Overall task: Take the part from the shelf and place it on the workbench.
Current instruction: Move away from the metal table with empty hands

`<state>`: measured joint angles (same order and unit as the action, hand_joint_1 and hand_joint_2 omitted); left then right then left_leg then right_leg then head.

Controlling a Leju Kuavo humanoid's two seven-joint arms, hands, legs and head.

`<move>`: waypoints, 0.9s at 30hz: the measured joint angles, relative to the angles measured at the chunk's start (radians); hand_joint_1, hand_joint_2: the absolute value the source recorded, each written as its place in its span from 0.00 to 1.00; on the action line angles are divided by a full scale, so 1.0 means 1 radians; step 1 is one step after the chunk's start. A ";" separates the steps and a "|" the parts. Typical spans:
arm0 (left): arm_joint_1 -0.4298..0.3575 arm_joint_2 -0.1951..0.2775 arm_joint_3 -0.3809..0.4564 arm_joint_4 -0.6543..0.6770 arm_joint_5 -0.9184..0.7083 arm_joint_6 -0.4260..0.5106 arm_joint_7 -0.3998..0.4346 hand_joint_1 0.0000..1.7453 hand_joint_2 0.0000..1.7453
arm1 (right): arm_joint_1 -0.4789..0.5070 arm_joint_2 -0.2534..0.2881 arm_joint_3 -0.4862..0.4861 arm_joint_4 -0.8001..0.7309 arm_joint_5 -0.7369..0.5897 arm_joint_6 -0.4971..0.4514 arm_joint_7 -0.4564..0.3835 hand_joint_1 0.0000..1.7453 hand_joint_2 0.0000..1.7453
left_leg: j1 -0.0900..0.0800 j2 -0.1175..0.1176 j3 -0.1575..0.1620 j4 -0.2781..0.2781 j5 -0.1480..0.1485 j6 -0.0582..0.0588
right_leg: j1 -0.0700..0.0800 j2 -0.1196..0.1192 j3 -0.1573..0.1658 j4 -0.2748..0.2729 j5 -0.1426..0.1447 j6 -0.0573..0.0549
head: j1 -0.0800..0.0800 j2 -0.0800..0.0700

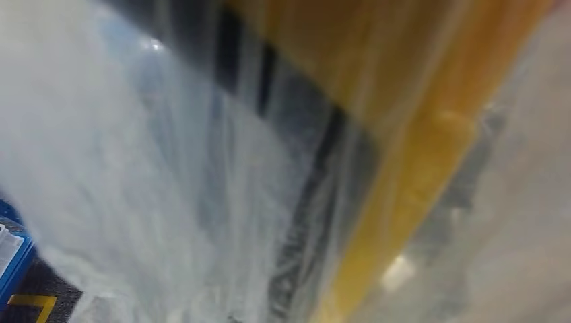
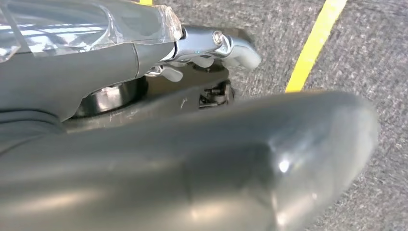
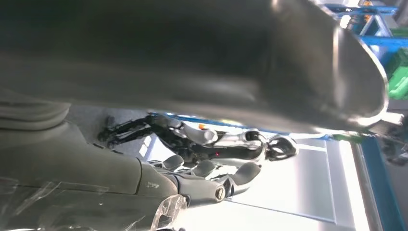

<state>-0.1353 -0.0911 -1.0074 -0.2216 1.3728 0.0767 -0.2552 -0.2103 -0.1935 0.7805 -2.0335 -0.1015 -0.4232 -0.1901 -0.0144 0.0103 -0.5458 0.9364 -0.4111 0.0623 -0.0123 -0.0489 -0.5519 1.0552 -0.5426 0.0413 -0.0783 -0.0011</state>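
Observation:
The part [image 1: 404,168] is a long yellow and black piece wrapped in clear plastic film [image 1: 135,175]. It is raised slantwise very close in front of the head camera. In the left wrist view my left hand [image 2: 192,144] shows its thick grey thumb [image 2: 269,163] and silver fingers [image 2: 216,45], with crinkled film [image 2: 96,24] lying against the fingers. My right hand [image 3: 183,144] shows its thumb [image 3: 240,57] and fingers [image 3: 211,190], with film [image 3: 159,216] at the fingers too. Both hands appear to hold the wrapped part, though the grip itself is hidden.
Grey floor with a yellow line [image 2: 315,43] lies below the left hand. Beyond the right hand there is a pale flat surface [image 3: 298,183] with a blue edge [image 3: 380,183], a blue rack [image 3: 370,19] and green crates [image 3: 397,72]. A blue bin [image 1: 13,256] sits low left.

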 joint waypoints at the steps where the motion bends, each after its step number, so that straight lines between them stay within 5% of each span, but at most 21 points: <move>1: -0.001 -0.001 -0.001 0.000 0.000 -0.001 0.001 0.00 0.00 | 0.000 -0.002 -0.001 -0.002 -0.001 0.000 0.002 0.00 0.00 | 0.000 -0.012 0.001 -0.001 0.001 0.002 | 0.000 0.026 -0.032 0.067 -0.033 0.002 | 0.001 0.000; 3: 0.000 -0.006 -0.002 0.000 0.002 -0.002 0.002 0.00 0.00 | 0.002 -0.005 -0.001 -0.004 -0.004 0.001 0.005 0.00 0.00 | 0.001 -0.038 0.001 0.000 0.001 0.004 | -0.001 0.042 -0.098 0.190 -0.077 0.004 | 0.001 0.000; 4: 0.001 -0.007 -0.002 0.000 0.003 -0.001 0.002 0.00 0.00 | 0.002 -0.007 -0.001 -0.004 -0.005 0.002 0.006 0.00 0.00 | 0.002 -0.052 0.002 0.000 0.000 0.004 | -0.001 0.043 -0.111 0.207 -0.072 0.005 | 0.001 0.000; 6: 0.003 -0.008 -0.002 0.000 0.006 0.000 0.002 0.00 0.00 | 0.000 -0.008 -0.001 -0.004 -0.008 0.005 0.006 0.00 0.00 | 0.006 -0.082 0.004 0.003 -0.001 0.000 | -0.006 0.052 -0.079 0.126 -0.011 0.009 | 0.002 0.000; 8: 0.002 -0.008 -0.002 0.000 0.006 0.001 0.001 0.00 0.00 | -0.003 -0.008 -0.001 -0.004 -0.010 0.007 0.005 0.00 0.00 | 0.009 -0.112 0.002 0.013 -0.006 -0.010 | -0.016 0.096 -0.016 -0.012 0.051 0.013 | 0.002 0.000; 10: 0.001 -0.008 -0.002 0.000 0.006 0.001 0.001 0.00 0.00 | -0.005 -0.008 0.000 -0.005 -0.010 0.008 0.004 0.00 0.00 | 0.010 -0.135 -0.006 0.020 -0.009 -0.021 | -0.018 0.122 0.011 -0.072 0.067 0.008 | 0.002 0.000; 12: 0.004 -0.007 -0.002 0.000 0.007 0.001 0.000 0.00 0.00 | -0.009 -0.008 0.000 -0.005 -0.011 0.011 0.003 0.00 0.00 | 0.014 -0.152 -0.013 0.021 -0.008 -0.029 | -0.013 0.100 0.011 -0.074 0.068 -0.007 | 0.002 0.000; 14: 0.005 -0.006 -0.002 0.000 0.009 0.002 -0.003 0.00 0.00 | -0.015 -0.007 0.000 -0.005 -0.013 0.016 -0.001 0.00 0.00 | 0.013 -0.118 -0.029 0.050 -0.026 -0.036 | -0.013 0.078 0.013 -0.076 0.069 -0.021 | 0.000 0.000; 16: 0.001 -0.006 -0.002 0.000 0.014 0.001 -0.008 0.00 0.00 | -0.017 -0.007 0.001 -0.005 -0.015 0.022 -0.005 0.00 0.00 | 0.011 -0.056 -0.083 0.164 -0.082 -0.044 | -0.010 0.052 0.015 -0.077 0.068 -0.030 | -0.004 0.000; 18: -0.006 -0.006 -0.002 0.000 0.018 0.001 -0.011 0.00 0.00 | -0.017 -0.007 0.002 -0.005 -0.016 0.027 -0.009 0.00 0.00 | 0.012 -0.030 -0.152 0.302 -0.135 -0.047 | -0.005 0.022 0.015 -0.077 0.064 -0.035 | -0.005 0.000; 19: -0.009 -0.006 -0.002 0.000 0.019 0.001 -0.011 0.00 0.00 | -0.018 -0.007 0.002 -0.005 -0.017 0.028 -0.010 0.00 0.00 | 0.011 -0.028 -0.167 0.332 -0.139 -0.046 | -0.003 0.008 0.017 -0.077 0.062 -0.036 | -0.006 0.000; 21: -0.008 -0.006 -0.002 0.000 0.019 0.001 -0.010 0.00 0.00 | -0.019 -0.006 0.003 -0.005 -0.018 0.030 -0.011 0.00 0.00 | 0.008 -0.020 -0.133 0.268 -0.095 -0.036 | 0.001 -0.017 0.023 -0.077 0.057 -0.037 | -0.006 0.000; 23: -0.003 -0.006 -0.002 0.000 0.018 0.001 -0.008 0.00 0.00 | -0.022 -0.006 0.003 -0.005 -0.020 0.032 -0.011 0.00 0.00 | -0.006 0.026 -0.054 0.116 -0.035 -0.018 | 0.004 -0.038 0.034 -0.077 0.049 -0.034 | -0.006 0.000; 25: -0.001 -0.006 -0.002 0.000 0.018 0.001 -0.008 0.00 0.00 | -0.025 -0.006 0.003 -0.005 -0.022 0.033 -0.011 0.00 0.00 | -0.021 0.061 -0.015 0.032 -0.014 -0.004 | 0.008 -0.059 0.039 -0.078 0.043 -0.028 | -0.006 0.000; 27: 0.001 -0.005 -0.002 0.000 0.018 0.001 -0.008 0.00 0.00 | -0.027 -0.006 0.004 -0.005 -0.023 0.034 -0.012 0.00 0.00 | -0.024 0.045 -0.015 0.021 -0.015 0.000 | 0.009 -0.080 0.045 -0.081 0.039 -0.020 | -0.006 0.000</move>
<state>-0.1344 -0.0965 -1.0094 -0.2216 1.3909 0.0779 -0.2631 -0.2372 -0.1996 0.7843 -2.0384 -0.1245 -0.3888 -0.2017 -0.0382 0.0553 -0.5605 0.9577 -0.4262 0.0624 -0.0030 -0.1286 -0.5070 0.9737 -0.5038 0.0208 -0.0840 -0.0011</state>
